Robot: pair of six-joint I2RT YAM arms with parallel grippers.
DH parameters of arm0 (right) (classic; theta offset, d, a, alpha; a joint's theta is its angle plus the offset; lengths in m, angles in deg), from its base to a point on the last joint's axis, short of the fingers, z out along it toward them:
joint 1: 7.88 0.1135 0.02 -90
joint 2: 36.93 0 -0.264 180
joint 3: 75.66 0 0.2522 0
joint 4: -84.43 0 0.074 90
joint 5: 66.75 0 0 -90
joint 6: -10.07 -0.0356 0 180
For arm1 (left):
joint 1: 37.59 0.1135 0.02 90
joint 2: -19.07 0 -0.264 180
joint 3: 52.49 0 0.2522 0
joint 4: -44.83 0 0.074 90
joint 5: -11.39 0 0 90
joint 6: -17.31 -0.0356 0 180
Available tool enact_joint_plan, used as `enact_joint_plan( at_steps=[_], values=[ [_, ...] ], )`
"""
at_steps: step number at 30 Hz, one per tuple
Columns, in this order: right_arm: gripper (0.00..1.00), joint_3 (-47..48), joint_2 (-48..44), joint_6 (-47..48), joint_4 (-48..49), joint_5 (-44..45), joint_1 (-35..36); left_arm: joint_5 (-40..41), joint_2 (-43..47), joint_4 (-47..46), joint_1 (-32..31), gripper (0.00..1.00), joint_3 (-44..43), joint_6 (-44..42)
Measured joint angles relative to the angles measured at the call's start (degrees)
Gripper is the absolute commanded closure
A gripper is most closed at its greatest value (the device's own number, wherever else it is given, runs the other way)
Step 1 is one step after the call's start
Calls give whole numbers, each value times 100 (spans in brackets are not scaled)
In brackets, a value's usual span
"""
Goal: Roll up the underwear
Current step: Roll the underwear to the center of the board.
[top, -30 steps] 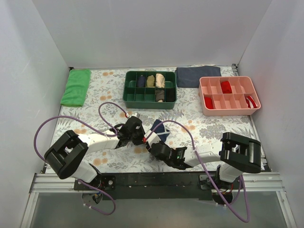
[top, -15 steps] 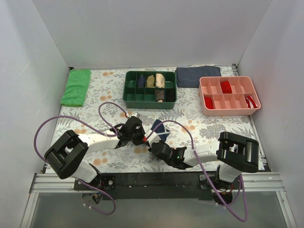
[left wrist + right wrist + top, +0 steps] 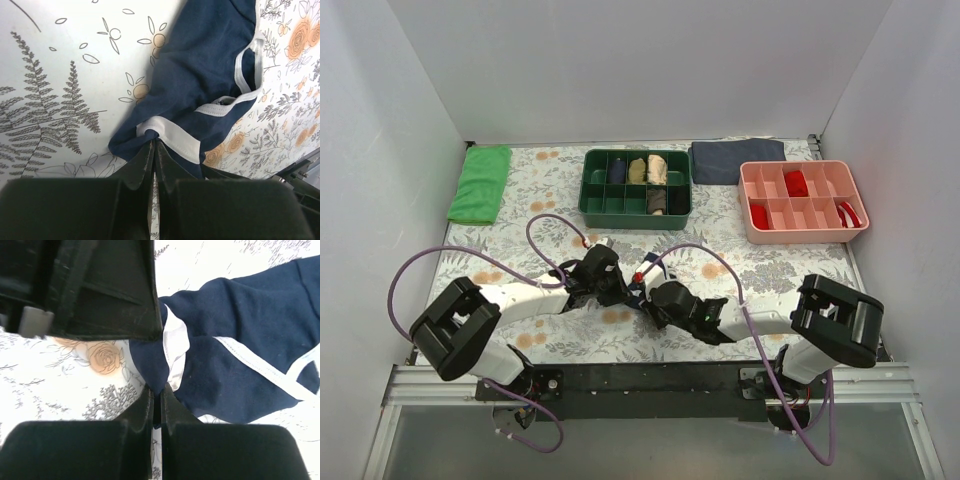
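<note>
The underwear point(image 3: 200, 80) is navy blue with white piping and lies bunched on the flowered table. My left gripper point(image 3: 154, 141) is shut on its white waistband edge. My right gripper point(image 3: 159, 391) is shut on a navy fold beside a white band of the underwear point(image 3: 245, 355). In the top view the left gripper point(image 3: 623, 287) and the right gripper point(image 3: 650, 297) meet near the table's front middle, and they hide most of the underwear. The left gripper's black body point(image 3: 100, 285) fills the upper left of the right wrist view.
A green divided tray point(image 3: 636, 216) with rolled garments stands at the back middle. A pink divided tray point(image 3: 803, 234) with red items is at the back right. A dark grey-blue folded cloth point(image 3: 735, 160) and a green cloth point(image 3: 480, 183) lie at the back.
The right gripper has turned a little and closed. The underwear, which showed spread between them, is now gathered and mostly hidden under the two grippers.
</note>
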Motion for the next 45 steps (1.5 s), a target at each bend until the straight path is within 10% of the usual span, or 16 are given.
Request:
enact_joint_plan(
  at_steps=[45],
  values=[
    [99, -1904, -1025, -5342, 1534, -3781, -2107, 59, 1502, 813, -2, 100, -457, -684]
  ],
)
